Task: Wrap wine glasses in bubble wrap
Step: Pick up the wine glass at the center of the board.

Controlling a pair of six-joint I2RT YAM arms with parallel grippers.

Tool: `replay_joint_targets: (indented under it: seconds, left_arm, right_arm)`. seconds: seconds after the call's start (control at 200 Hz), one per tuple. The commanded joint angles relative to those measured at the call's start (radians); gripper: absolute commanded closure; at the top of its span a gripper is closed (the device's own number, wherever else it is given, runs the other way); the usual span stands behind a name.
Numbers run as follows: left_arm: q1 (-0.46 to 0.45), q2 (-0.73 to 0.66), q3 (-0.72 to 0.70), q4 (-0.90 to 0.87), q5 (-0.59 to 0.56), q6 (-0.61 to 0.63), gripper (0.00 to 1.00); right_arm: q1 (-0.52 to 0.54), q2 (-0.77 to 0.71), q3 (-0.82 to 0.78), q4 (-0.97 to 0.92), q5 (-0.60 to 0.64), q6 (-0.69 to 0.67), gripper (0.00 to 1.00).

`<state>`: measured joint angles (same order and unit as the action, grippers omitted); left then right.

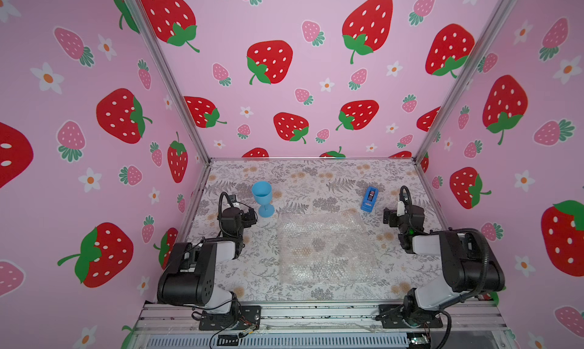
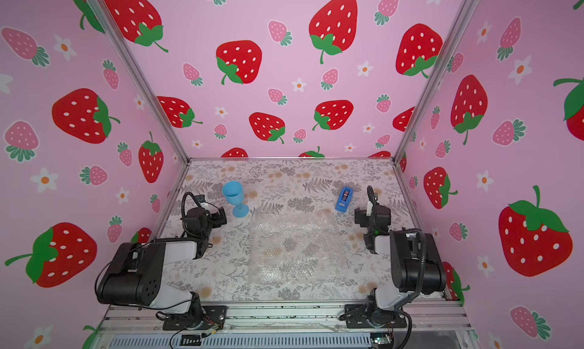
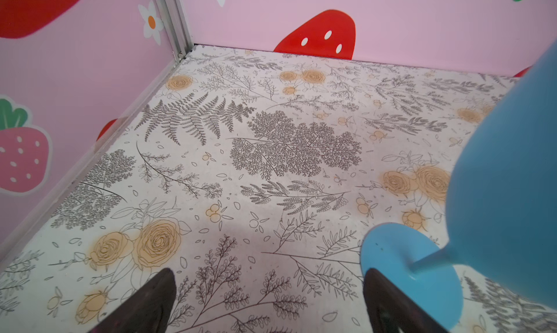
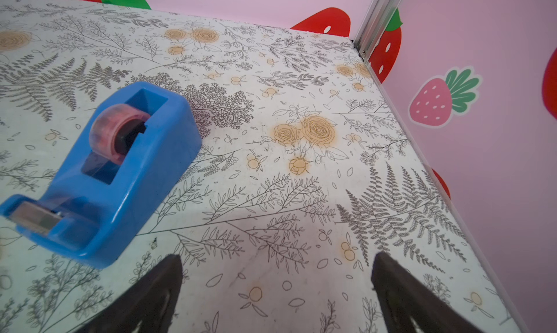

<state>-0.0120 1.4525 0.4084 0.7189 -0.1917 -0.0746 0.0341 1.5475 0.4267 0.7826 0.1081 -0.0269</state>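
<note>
**A:** Your left tool [image 3: 269, 274] was spread wide, with nothing between its fingers, low over the table [image 1: 316, 177]. In the left wrist view one finger sat just beside the round foot of the goblet [image 3: 497, 165]. Whether it touched the foot, I couldn't tell.

**B:** Your right tool [image 4: 277, 259] was the same: spread and empty, with only bare table between its fingers. The tape dispenser [image 4: 120, 171] stood near it, off to one side.

**A:** So by my reading you were at the very start. The goblet stood upright on its foot toward the back of the table, on your left. It was apart from the bubble wrap [image 1: 325, 246], which lay flat and unfolded in the middle, between your two arms.

**B:** Then everything was left for you to do. You needed to take the goblet, lay it on the sheet, roll the wrap round it and probably tape it shut.

**A:** Little stood in your way. The dispenser sat just beyond the sheet's far right corner, close enough to matter if you dragged the wrap. The sheet looked slightly rumpled at that corner, too.
</note>
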Motion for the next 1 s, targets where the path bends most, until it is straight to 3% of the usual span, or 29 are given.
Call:
replay_joint_targets:
  seconds: [0.0, 0.08, 0.18, 0.27, 0.44, 0.615, 0.996]
  left_arm:
    - [-0.026, -0.125, -0.004, -0.048, -0.024, 0.024, 0.01]
    - [-0.080, -0.213, -0.019, -0.073, -0.059, 0.052, 0.01]
    - [-0.206, -0.282, -0.075, 0.033, -0.107, 0.136, 0.01]
    - [-0.270, -0.315, -0.082, 0.042, -0.068, 0.146, 0.01]
    - [-0.268, -0.271, -0.061, 0.085, 0.016, 0.040, 0.01]
    - [-0.237, -0.120, 0.002, 0.153, 0.081, 0.018, 0.01]
    - [-0.132, 0.102, 0.170, 0.202, 0.280, -0.009, 0.01]
  right_arm:
    - [-0.004, -0.114, -0.006, -0.043, 0.032, 0.015, 0.01]
    - [-0.004, -0.206, 0.024, -0.178, 0.087, 0.059, 0.01]
    - [-0.004, -0.339, 0.093, -0.407, 0.207, 0.183, 0.01]
    - [-0.005, -0.434, 0.126, -0.525, 0.236, 0.285, 0.01]
    - [-0.004, -0.531, 0.137, -0.583, 0.020, 0.389, 0.01]
    - [-0.002, -0.484, 0.157, -0.562, -0.156, 0.438, 0.00]
    - [0.010, -0.433, 0.189, -0.565, -0.207, 0.401, 0.00]
